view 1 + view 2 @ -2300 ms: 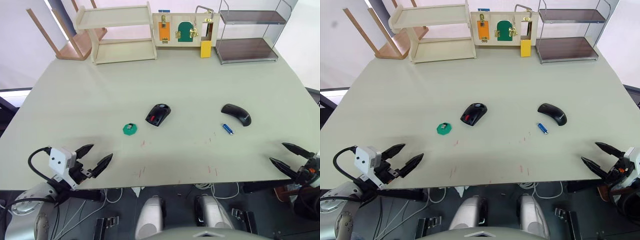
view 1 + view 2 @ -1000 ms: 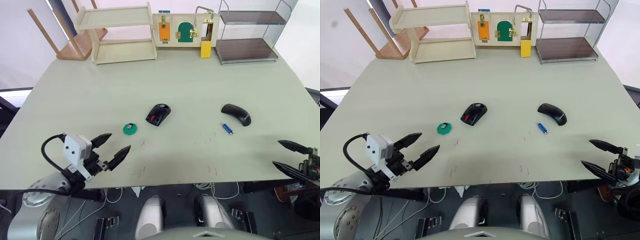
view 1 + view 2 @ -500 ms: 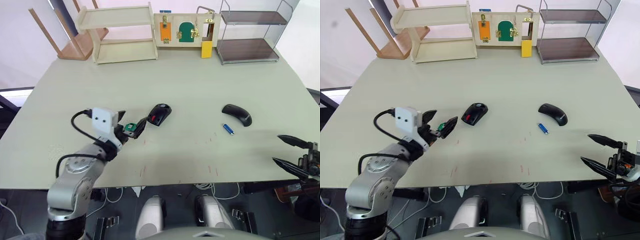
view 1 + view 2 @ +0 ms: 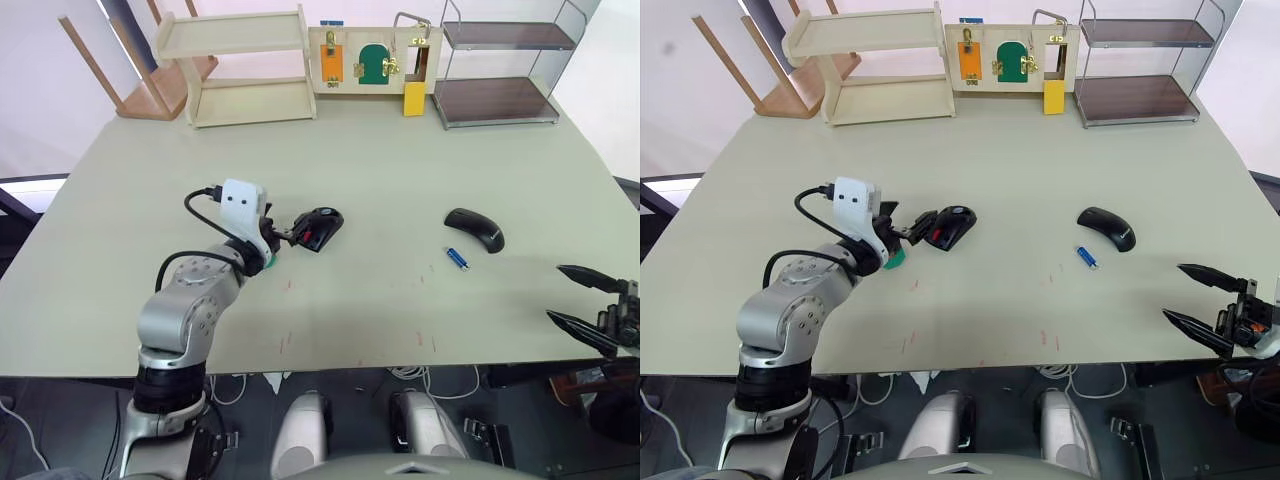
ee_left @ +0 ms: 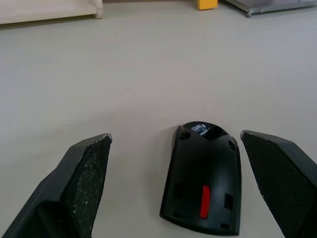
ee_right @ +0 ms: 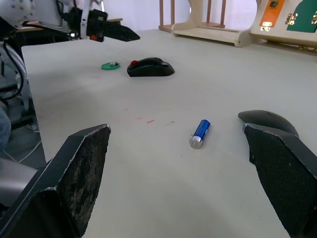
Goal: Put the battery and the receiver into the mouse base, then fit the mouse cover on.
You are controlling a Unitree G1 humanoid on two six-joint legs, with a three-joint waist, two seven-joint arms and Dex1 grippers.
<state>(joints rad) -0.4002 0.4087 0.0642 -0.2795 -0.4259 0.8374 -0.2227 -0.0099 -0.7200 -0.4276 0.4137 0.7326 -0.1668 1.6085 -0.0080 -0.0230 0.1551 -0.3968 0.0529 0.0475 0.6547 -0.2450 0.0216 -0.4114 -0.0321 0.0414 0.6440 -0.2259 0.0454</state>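
Reaching forward from the bench edge over the last couple of seconds, the left hand (image 4: 285,236) now hangs spread beside the mouse base (image 4: 317,228), whose red-marked body the left wrist view frames between its fingers (image 5: 86,171), ready for gripping.

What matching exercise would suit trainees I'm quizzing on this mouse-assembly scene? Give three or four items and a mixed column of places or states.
Items:
1. battery
2. mouse base
3. mouse cover
4. green disc

Descriptions:
A. just ahead of the open left gripper
B. round, partly hidden behind the left arm in the eye views
C. blue, lying beside the cover
D. smooth black shell on the robot's right

Pairs: 1-C, 2-A, 3-D, 4-B
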